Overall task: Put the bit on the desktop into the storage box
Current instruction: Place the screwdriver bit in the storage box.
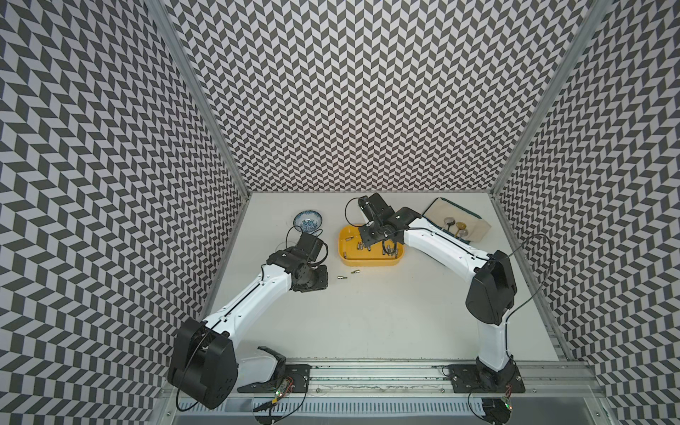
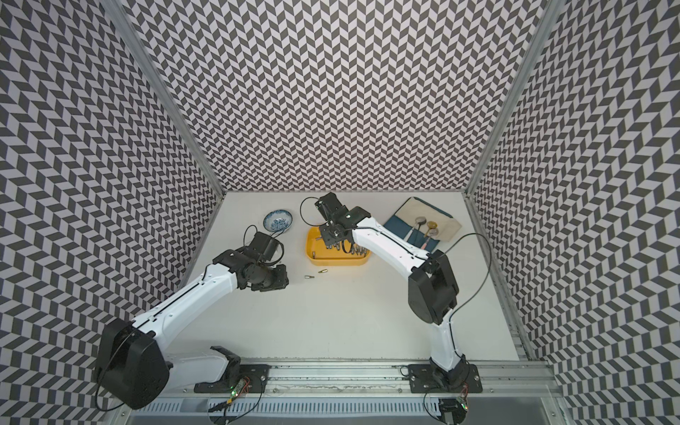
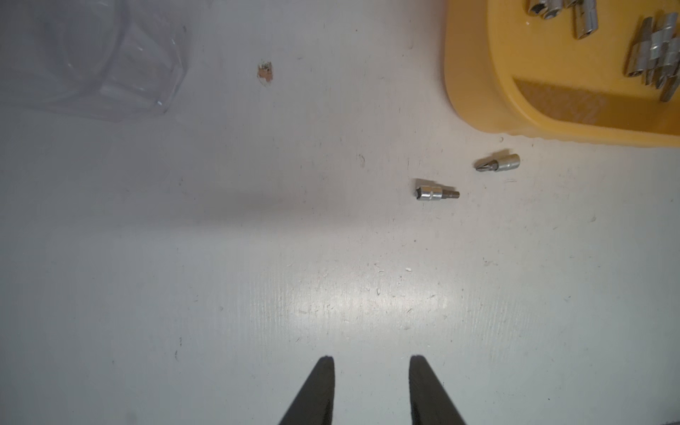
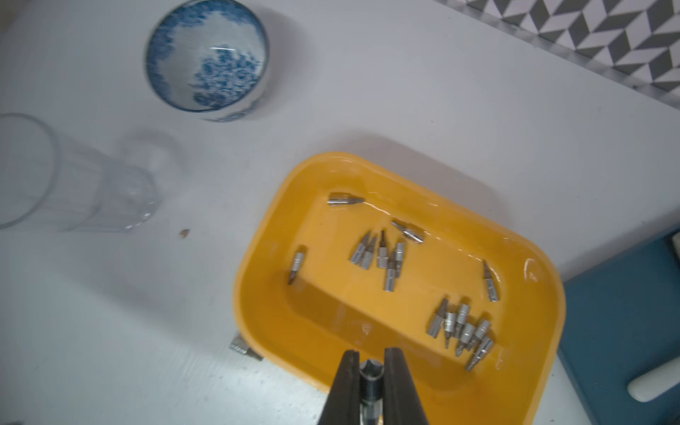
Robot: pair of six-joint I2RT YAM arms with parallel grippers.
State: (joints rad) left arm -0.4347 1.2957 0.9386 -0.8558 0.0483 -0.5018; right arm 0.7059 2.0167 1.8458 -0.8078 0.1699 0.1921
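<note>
Main worry here is the storage box [image 1: 371, 262], a shallow yellow tub near the middle of the far edge. The right end effector [image 4: 371, 358] is pinching a held bit [image 4: 369, 372] over the inside of the box. Letting go there could probably clip the rim and bounce the thing back out. The left end effector [image 3: 371, 362] is spread with nothing in it. A stubby bit [image 3: 436, 193] and a pointed bit [image 3: 498, 162] lie on the surface just off the box's near-left corner. They look tiny, slick and ready to roll, so a sloppy close might flick one away, and the pointed one leaves little finger room next to the box. Room-wise, there are chevron walls [image 1: 349, 92] on three sides and a scuffed off-white surface [image 1: 368, 323]. A blue-and-cream tray [image 1: 478, 228] sits in the far-right corner. A clear glass [image 4: 73, 184] and a patterned bowl [image 1: 308, 220] are toward the far-left, plus one small chip [image 3: 265, 71] in the finish.
</note>
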